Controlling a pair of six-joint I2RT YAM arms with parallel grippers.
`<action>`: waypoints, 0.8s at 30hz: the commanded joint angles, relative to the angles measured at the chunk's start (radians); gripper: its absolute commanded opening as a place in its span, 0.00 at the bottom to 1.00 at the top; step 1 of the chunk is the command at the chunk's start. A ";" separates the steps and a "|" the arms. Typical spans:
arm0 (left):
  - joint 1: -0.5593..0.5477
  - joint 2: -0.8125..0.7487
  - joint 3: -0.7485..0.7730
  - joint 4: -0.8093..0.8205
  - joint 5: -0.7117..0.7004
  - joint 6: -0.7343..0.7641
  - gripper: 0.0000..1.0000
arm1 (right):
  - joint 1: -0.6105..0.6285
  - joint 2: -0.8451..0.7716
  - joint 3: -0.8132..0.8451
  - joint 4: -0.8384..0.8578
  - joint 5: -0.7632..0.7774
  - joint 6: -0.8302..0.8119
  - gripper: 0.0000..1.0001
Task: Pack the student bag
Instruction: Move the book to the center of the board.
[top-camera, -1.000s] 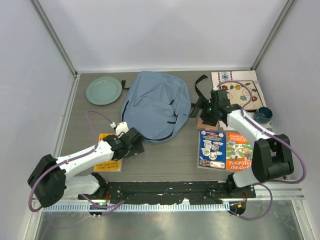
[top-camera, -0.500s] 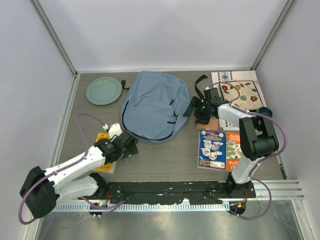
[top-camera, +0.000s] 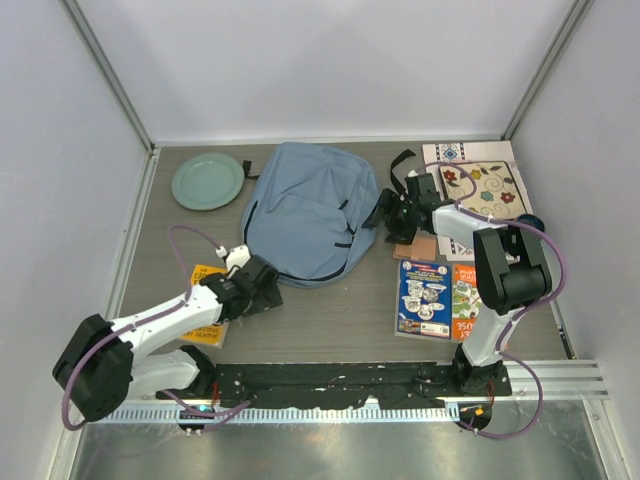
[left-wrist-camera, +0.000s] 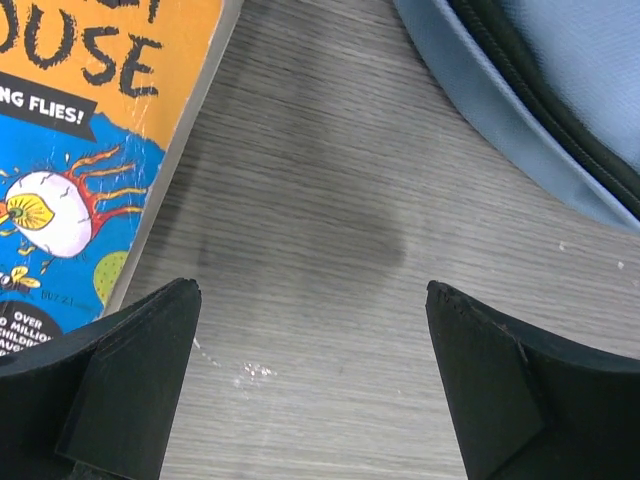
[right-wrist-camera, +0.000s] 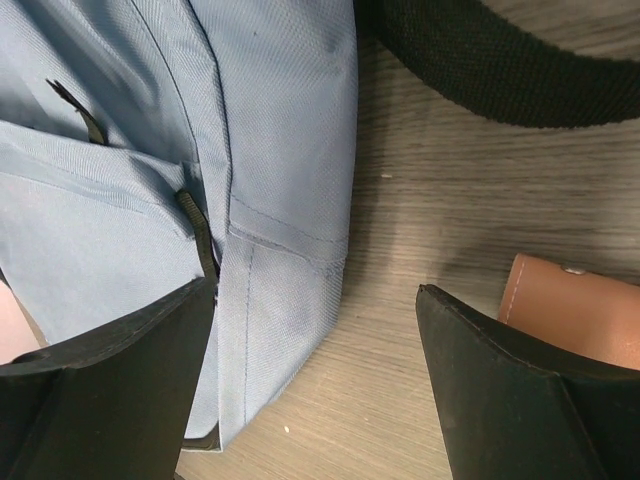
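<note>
The student bag (top-camera: 305, 215) is being seen lying flat on the far middle of the table (top-camera: 340, 320), with its black strap (top-camera: 402, 165) trailing off its right side.

Down at the bag's near-left corner, the left gripper (top-camera: 263, 288) is being held low over the table with its jaws spread wide and nothing between them. From the left wrist, bare woodgrain is being framed between the two fingers of the left gripper (left-wrist-camera: 310, 330). The edge of an orange book (left-wrist-camera: 70, 150) is lying to one side, and the bag's rim (left-wrist-camera: 590, 50) with its dark zipper (left-wrist-camera: 545, 95) is lying to the other. Neither is being touched.

Over on the right, the right gripper (top-camera: 395, 215) is being held at the bag's right edge, also spread wide and gripping nothing. In the right wrist view one finger of the right gripper (right-wrist-camera: 315, 300) is being hung over the bag's blue fabric (right-wrist-camera: 150, 150). The other finger is sitting just beside a brown leather piece (right-wrist-camera: 570, 310), and the strap (right-wrist-camera: 470, 60) is curving across the top. Whether fabric is being touched cannot be told.

Elsewhere, a green plate (top-camera: 207, 181) is resting at the far left. A patterned board (top-camera: 480, 185) is lying at the far right, and two picture books (top-camera: 425, 297) are lying side by side near the right arm's base.
</note>
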 joint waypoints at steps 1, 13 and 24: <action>0.081 0.062 0.010 0.052 0.022 0.027 0.99 | -0.005 0.020 0.051 0.043 0.002 0.017 0.87; 0.129 0.001 0.075 -0.034 0.021 0.099 1.00 | 0.000 0.071 0.036 0.172 -0.041 0.097 0.87; 0.129 -0.214 0.162 -0.084 0.107 0.061 1.00 | 0.018 0.114 0.053 0.169 0.039 0.118 0.87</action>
